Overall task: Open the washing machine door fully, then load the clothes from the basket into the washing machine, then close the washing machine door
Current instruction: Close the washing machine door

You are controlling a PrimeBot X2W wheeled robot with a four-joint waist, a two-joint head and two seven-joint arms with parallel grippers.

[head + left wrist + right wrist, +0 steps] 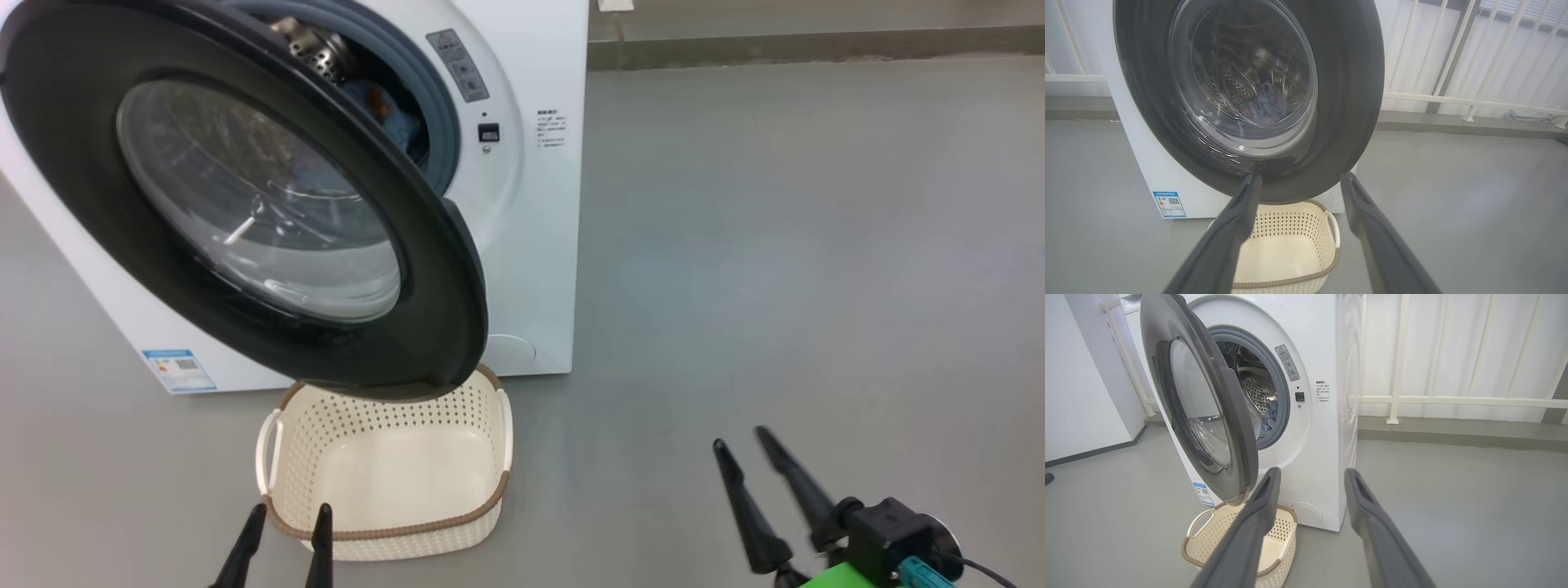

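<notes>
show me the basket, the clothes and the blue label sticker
basket [392, 535], head view, brown rim at its near side
clothes [398, 124], head view, light-blue fabric patch
blue label sticker [180, 370], head view, middle of the sticker

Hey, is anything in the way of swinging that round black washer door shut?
Nothing visible. The glossy round black door hangs ajar, the light-blue clothes lie inside the steel drum behind the grey-blue rubber ring, and the cream perforated plastic basket sits beneath the door's edge.
</notes>
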